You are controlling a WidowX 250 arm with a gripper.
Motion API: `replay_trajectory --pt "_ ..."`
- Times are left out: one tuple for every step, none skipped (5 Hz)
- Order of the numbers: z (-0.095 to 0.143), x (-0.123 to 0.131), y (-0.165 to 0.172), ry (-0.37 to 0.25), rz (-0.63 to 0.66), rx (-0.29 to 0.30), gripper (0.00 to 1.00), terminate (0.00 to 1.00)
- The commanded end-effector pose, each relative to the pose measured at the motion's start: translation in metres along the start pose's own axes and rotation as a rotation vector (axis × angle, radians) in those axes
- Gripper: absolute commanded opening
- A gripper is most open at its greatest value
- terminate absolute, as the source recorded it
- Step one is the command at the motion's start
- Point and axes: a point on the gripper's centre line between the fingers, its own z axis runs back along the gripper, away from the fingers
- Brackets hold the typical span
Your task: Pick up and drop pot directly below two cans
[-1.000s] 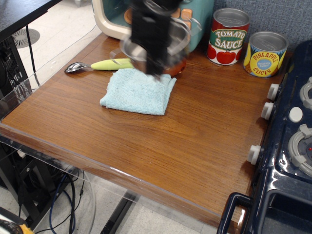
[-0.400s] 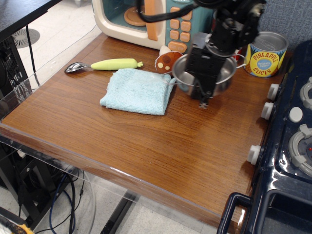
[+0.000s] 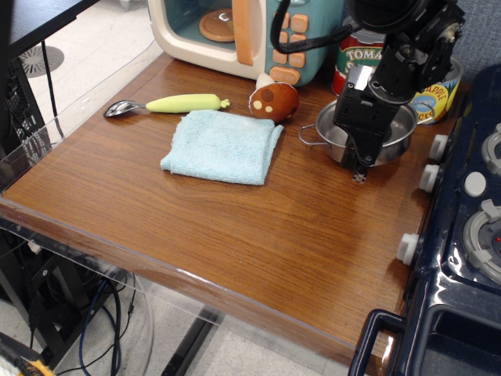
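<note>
The shiny steel pot [image 3: 330,139] with thin wire loop handles is low over the wooden table [image 3: 313,251], just in front of the two cans. I cannot tell whether it touches the wood. My gripper [image 3: 360,163] is shut on the pot's near rim, and my arm covers the pot's middle. The red-and-green tomato sauce can [image 3: 354,53] shows behind the arm, partly hidden. Only a strip of the yellow-and-blue pineapple can [image 3: 440,100] shows to its right.
A light blue folded cloth [image 3: 223,146] lies at the table's middle left. A brown toy mushroom [image 3: 274,100] sits beside it, and a yellow-green handled spoon [image 3: 168,104] lies farther left. A toy microwave [image 3: 235,31] stands at the back. A dark blue toy stove [image 3: 470,235] borders the right edge.
My gripper carried the pot from above the cloth's far edge rightward and down to the spot in front of the cans. This uncovered the mushroom.
</note>
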Motion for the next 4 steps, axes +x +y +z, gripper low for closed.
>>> replay_trajectory --pt "0.0111 -0.003 0.008 0.025 -0.049 -0.03 1.0 0.0" --pt "0.0072 -0.0001 0.0106 0.006 -0.063 -0.026 1.0 0.0" --pt "0.0056 0.0034 0.0115 -0.005 -0.056 -0.019 1.0 0.0" --pt "0.0072 0.0046 0.0119 -0.01 -0.055 -0.029 1.0 0.0"
